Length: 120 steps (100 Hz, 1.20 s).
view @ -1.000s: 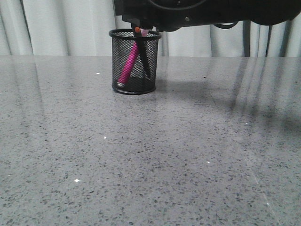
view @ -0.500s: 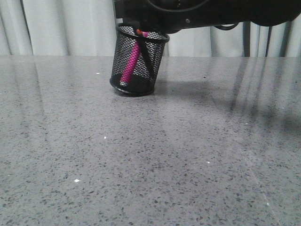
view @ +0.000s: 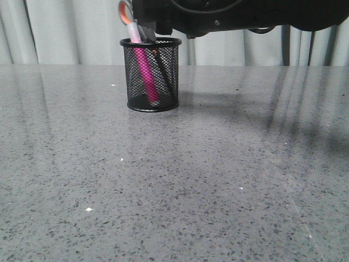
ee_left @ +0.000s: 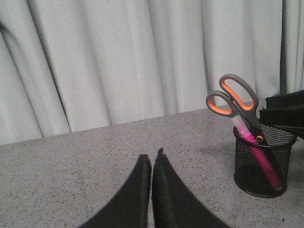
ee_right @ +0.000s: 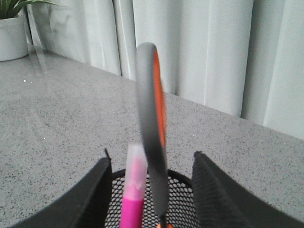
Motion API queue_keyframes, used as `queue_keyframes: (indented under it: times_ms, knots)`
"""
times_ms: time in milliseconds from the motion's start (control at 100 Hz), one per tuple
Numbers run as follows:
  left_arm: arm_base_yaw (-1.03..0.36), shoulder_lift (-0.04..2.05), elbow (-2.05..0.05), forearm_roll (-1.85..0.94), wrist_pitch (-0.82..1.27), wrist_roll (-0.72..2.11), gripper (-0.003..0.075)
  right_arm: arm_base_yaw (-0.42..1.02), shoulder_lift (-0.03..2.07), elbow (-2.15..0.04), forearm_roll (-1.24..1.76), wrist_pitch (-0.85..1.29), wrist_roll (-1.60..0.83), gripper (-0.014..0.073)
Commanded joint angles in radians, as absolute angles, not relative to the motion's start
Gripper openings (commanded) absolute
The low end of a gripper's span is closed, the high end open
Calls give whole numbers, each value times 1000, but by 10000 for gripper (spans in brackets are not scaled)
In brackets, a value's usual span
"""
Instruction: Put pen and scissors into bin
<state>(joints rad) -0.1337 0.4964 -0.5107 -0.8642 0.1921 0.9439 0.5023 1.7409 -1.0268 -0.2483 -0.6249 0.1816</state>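
Observation:
The black mesh bin [view: 151,73] stands upright on the grey table at the far middle-left. The magenta pen [view: 144,71] leans inside it. The scissors [view: 126,11] stand in it too, blades down, orange-lined handles above the rim. In the right wrist view my right gripper [ee_right: 151,156] is open, its fingers [ee_right: 102,190] on either side of the bin's rim [ee_right: 183,187], with the scissors' handle [ee_right: 152,123] and the pen's pale end [ee_right: 135,166] between them, untouched. My left gripper [ee_left: 152,156] is shut and empty above the table, apart from the bin [ee_left: 263,161].
A white curtain [view: 71,33] hangs behind the table's far edge. The right arm's dark body [view: 240,13] hangs over the bin. A potted plant [ee_right: 12,28] stands on the table near the curtain.
The bin tipped half a second ago and now stands upright, a little further left. The pen now leans the other way. The scissors' handles now show above the rim.

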Motion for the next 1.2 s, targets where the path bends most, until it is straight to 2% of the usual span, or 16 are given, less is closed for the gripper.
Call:
queue_keyframes:
  times_ms: [0,310,380,470,630,740,870,1190]
  knots:
    - [-132,501,-539,-884,148,933,-22,500,1697,-1052,-249,-736,176,353]
    - [-132,501,-539,-881,148,933,-22,491,1649,-1052,-249,-781,176,347]
    - [-132,501,-539,-876,148,933,-22,479,1618,-1052,-249,-770,176,313]
    - [-132,501,-539,-876,146,933,-22,450,1560,-1052,-249,-735,176,204]
    - [-132,501,-539,-874,128,933,-22,394,1422,-1052,-249,-601,176,-77]
    - [-132,501,-539,-874,100,933,-22,356,1316,-1038,-249,-496,176,-68]
    - [-132,501,-533,-874,73,933,-22,303,1184,-944,-249,-497,176,-68]
    - [-132,369,-418,-920,0,933,-22,128,786,-466,-249,-663,176,-68]
